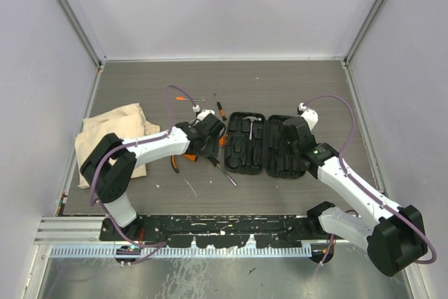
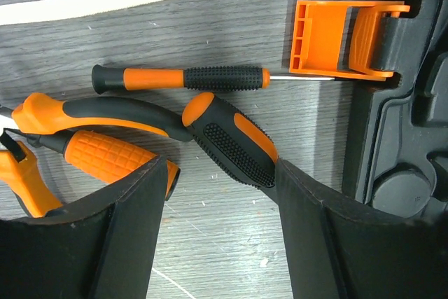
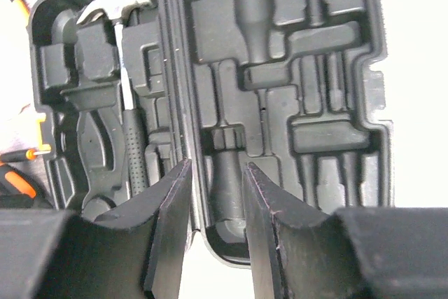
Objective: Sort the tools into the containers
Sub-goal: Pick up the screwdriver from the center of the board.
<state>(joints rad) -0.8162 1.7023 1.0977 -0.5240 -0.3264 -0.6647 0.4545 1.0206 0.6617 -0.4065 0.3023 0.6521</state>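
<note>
Open tool case [image 1: 241, 153], hammer [image 3: 133, 148] slotted, screwdrivers [image 2: 227, 138] beside

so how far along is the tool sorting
Done: only the hammer sits in the open case. In hand: nothing; the left fingers stand open over the fat screwdriver, the right fingers open over the case. Left: that screwdriver, the pliers and the slim screwdrivers lie on the table.

One black moulded hard-plastic tool case [image 1: 266, 146] sits centre frame, with one steel-headed hammer [image 3: 129, 103] in it. One beige cloth bag [image 1: 112, 127] lies left. There are several black-and-orange screwdrivers: thin screwdrivers [image 2: 182, 77] and one thick screwdriver [image 2: 234, 141].
</note>
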